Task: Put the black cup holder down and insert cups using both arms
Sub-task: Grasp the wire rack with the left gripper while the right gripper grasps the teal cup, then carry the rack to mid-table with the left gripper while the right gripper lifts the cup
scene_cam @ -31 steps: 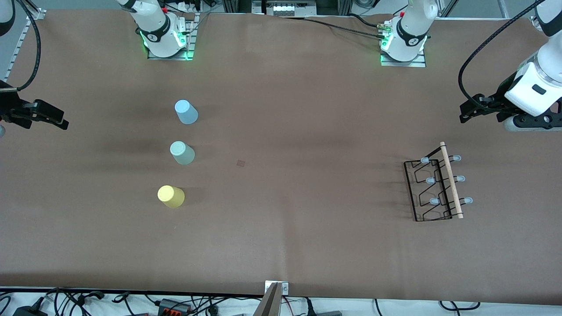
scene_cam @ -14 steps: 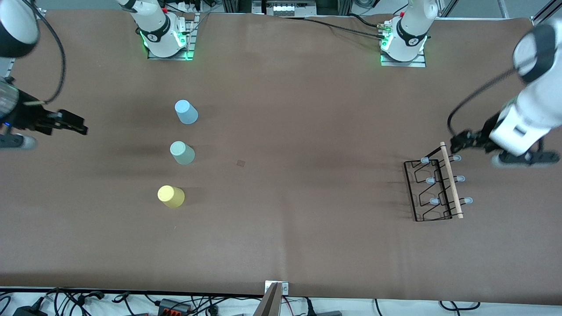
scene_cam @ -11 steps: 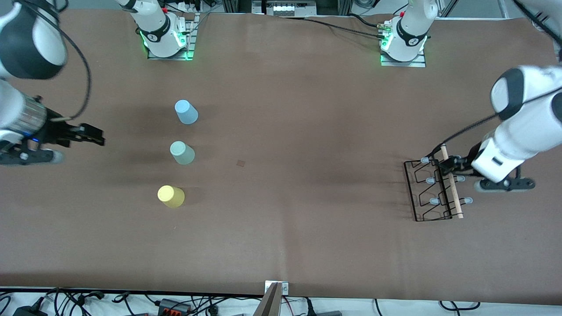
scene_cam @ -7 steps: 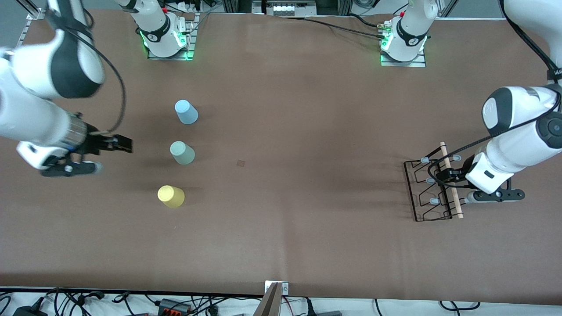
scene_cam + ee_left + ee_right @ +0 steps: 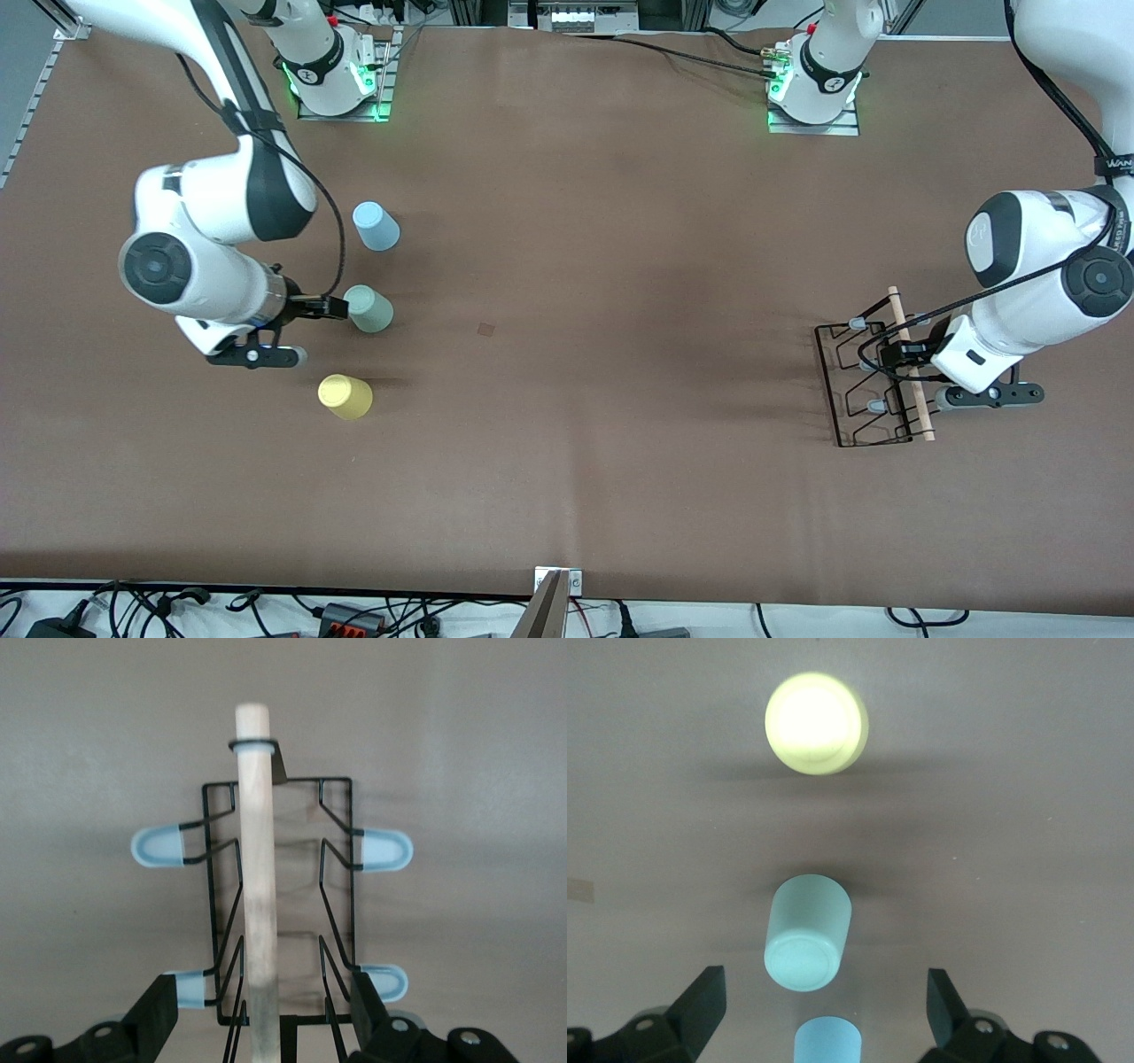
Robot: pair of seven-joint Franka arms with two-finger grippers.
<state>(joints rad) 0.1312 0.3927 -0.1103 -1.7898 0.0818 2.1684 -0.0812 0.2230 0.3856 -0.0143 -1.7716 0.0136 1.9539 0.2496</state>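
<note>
Brown bench (image 5: 567,266) is carrying three cups, the open right claw (image 5: 339,307) flanking the green cup (image 5: 368,308), the open left claw (image 5: 897,353) straddling the rack (image 5: 873,381) handle.

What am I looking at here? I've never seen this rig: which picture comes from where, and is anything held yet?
Two white robot arms work at a brown table. The wide picture looks down from across the table; each small one comes from a camera on an arm's wrist.

The left gripper is open, its fingers either side of the wooden handle of the black holder, not closed on it.

The right gripper is open beside the mint cup. The blue cup stands farther from the front camera, the yellow cup nearer. All three stand upside down. Nothing is held.
</note>
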